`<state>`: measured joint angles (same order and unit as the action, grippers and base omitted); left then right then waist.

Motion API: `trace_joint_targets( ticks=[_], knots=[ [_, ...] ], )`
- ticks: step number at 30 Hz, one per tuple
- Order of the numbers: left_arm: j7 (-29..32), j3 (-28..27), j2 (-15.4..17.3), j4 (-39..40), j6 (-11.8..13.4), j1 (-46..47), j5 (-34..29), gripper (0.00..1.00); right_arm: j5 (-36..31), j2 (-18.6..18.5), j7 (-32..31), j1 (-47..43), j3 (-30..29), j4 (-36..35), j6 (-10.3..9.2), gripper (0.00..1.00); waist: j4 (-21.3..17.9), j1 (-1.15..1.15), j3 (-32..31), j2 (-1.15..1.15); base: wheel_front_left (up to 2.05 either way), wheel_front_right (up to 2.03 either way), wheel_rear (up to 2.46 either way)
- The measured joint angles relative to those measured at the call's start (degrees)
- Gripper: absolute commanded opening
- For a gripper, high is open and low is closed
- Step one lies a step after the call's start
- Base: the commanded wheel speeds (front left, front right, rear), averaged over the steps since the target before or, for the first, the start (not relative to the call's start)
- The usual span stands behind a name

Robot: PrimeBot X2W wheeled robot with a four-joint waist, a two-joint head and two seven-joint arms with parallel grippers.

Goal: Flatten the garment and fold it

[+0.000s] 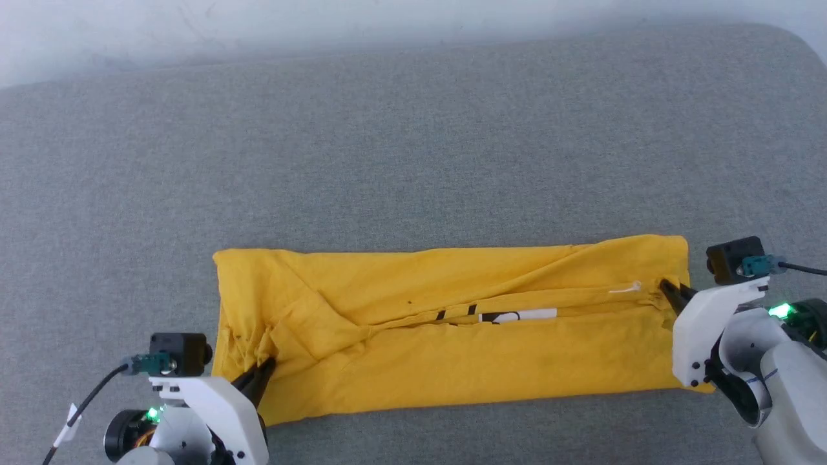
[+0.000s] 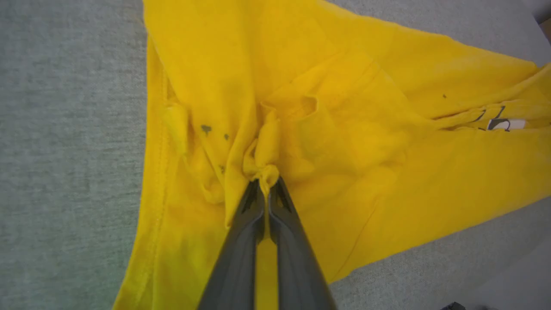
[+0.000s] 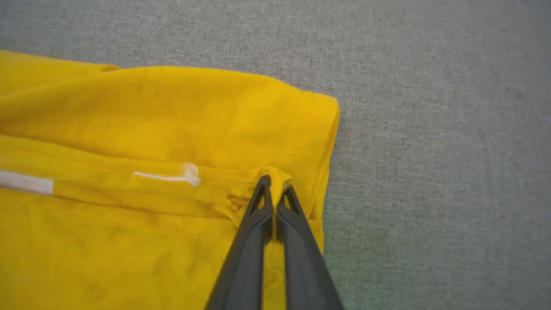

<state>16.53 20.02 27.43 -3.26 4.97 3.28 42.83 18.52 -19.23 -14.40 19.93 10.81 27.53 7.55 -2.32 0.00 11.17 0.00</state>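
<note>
Lying folded lengthwise on grey fabric surface (image 1: 413,161): mustard-yellow thin cotton garment (image 1: 452,349); left gripper (image 1: 266,367) pinches its bunched left end, right gripper (image 1: 667,288) pinches right edge fold.

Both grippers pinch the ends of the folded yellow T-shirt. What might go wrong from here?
1. The left gripper is shut on just a small bunched tuft of the T-shirt; it may slip free, or carry those creases into the next fold.
2. The right gripper pinches a thin ridge at the other end; lower layers may lag, opening the fold.
</note>
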Motion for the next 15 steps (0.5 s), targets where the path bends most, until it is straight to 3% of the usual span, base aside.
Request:
trace_joint_targets(
  ticks=[5,6,7,8,9,15],
  knots=[
    [-1.4,0.9,-0.9,-3.5,-1.5,0.5,0.0,0.0,-0.5,0.3,-1.3,-0.2,0.4,2.2,0.0,0.01,0.4,0.0,0.5,0.0,0.0,0.0,0.0],
    [-1.7,1.0,-1.1,-4.1,-1.9,0.8,0.0,0.0,-0.5,0.4,-1.7,-0.2,0.3,2.6,0.0,0.25,0.4,0.0,0.6,0.0,0.0,0.0,0.0],
    [-2.2,1.0,-1.5,-4.9,-1.9,1.0,0.0,0.19,-0.5,0.5,-1.9,-0.2,0.2,2.7,0.0,0.55,0.5,0.0,0.6,0.0,0.0,0.0,0.0],
    [-2.7,1.0,-1.8,-5.4,-1.9,1.3,-0.1,0.69,-0.5,0.7,-2.2,-0.1,0.1,2.8,-0.01,1.0,0.6,0.0,0.6,0.0,0.0,0.0,0.0],
    [-3.1,1.1,-2.1,-5.9,-1.9,1.5,-0.1,1.0,-0.3,0.8,-2.3,-0.1,-0.1,2.8,-0.01,1.0,0.6,0.0,0.5,0.0,0.0,0.0,0.0],
    [-7.2,1.6,-4.7,-7.2,-1.7,1.6,-0.8,1.0,1.4,2.4,-2.7,-2.1,-2.9,1.7,-0.01,1.0,0.8,0.01,-0.9,0.0,0.0,0.0,0.0]
  ],
)
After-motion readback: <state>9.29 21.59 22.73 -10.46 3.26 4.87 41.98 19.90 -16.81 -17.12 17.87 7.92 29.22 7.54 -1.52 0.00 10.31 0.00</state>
